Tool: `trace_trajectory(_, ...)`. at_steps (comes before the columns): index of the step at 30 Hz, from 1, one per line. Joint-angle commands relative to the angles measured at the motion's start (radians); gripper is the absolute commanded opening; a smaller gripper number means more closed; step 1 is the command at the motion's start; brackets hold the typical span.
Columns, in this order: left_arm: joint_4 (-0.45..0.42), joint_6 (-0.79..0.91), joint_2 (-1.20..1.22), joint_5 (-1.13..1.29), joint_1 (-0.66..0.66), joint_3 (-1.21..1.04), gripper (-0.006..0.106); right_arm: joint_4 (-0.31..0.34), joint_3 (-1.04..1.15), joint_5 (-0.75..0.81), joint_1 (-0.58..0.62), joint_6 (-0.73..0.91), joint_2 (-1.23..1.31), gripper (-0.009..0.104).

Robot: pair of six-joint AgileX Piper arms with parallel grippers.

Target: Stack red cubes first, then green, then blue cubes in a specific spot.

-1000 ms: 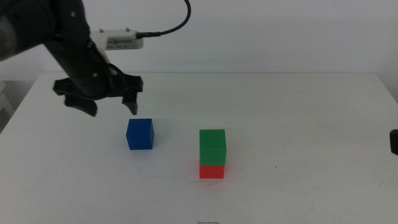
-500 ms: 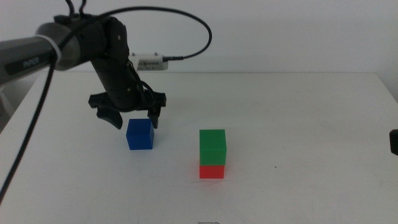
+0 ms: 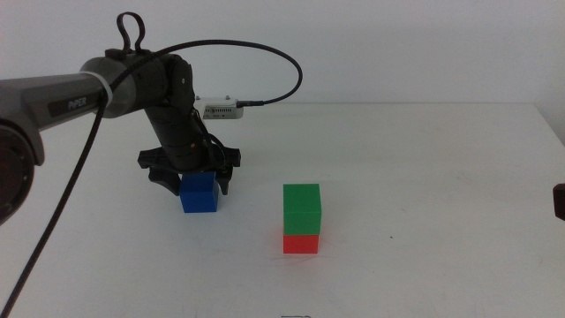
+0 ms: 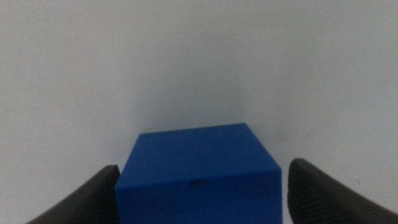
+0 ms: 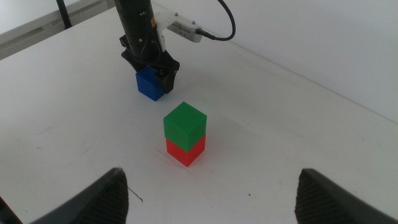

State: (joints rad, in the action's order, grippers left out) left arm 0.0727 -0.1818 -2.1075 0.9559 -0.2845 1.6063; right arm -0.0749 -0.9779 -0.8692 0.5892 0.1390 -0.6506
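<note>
The blue cube (image 3: 199,196) sits on the white table, left of the stack. My left gripper (image 3: 192,183) has come down over it and is open, one jaw on each side of the cube. In the left wrist view the blue cube (image 4: 199,171) fills the space between the jaws, with a gap still showing on one side. The green cube (image 3: 301,208) rests squarely on the red cube (image 3: 301,243) at the table's middle. My right gripper (image 5: 211,180) is open and empty, held high and well back from the stack of green cube (image 5: 185,121) on red cube (image 5: 185,151).
A white cable box (image 3: 221,109) and a looping black cable (image 3: 282,62) hang behind the left arm. A dark part (image 3: 559,201) shows at the right edge of the middle view. Bare white tabletop (image 3: 424,177) lies right of the stack.
The left arm has swung right and lowered, so its open jaws went from hovering behind and left of the blue cube to straddling it. The cubes have not moved.
</note>
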Motion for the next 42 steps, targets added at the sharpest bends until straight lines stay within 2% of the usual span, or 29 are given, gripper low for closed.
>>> trace_trajectory(1,0.009,-0.01,0.06,-0.021,-0.005,0.034,0.083,0.002,-0.023,0.069,-0.006,0.016,-0.003,0.086)
trace_trajectory(5,0.008,-0.01,0.06,-0.023,-0.005,0.035,0.065,0.002,-0.023,0.069,-0.006,0.016,-0.003,0.086)
trace_trajectory(9,0.005,-0.014,0.069,0.008,-0.003,0.035,0.038,0.002,-0.023,0.069,-0.006,0.016,-0.003,0.086)
trace_trajectory(15,-0.05,-0.038,0.163,0.057,-0.001,0.033,-0.002,0.002,-0.023,0.069,-0.006,0.016,-0.003,0.086)
trace_trajectory(20,-0.1,-0.206,0.309,0.108,-0.044,-0.014,-0.002,0.002,-0.023,0.069,-0.006,0.016,-0.003,0.086)
trace_trajectory(25,-0.252,-0.449,0.378,0.179,-0.214,0.019,-0.002,0.002,-0.023,0.069,-0.006,0.016,-0.003,0.086)
trace_trajectory(27,-0.28,-0.511,0.375,0.212,-0.286,0.06,-0.002,0.002,-0.023,0.069,-0.006,0.016,-0.003,0.086)
trace_trajectory(33,-0.285,-0.593,0.333,0.257,-0.431,0.176,-0.002,0.002,-0.023,0.069,-0.006,0.016,-0.003,0.086)
trace_trajectory(42,-0.246,-0.602,0.255,0.257,-0.462,0.205,-0.002,0.002,-0.023,0.069,-0.006,0.016,-0.003,0.086)
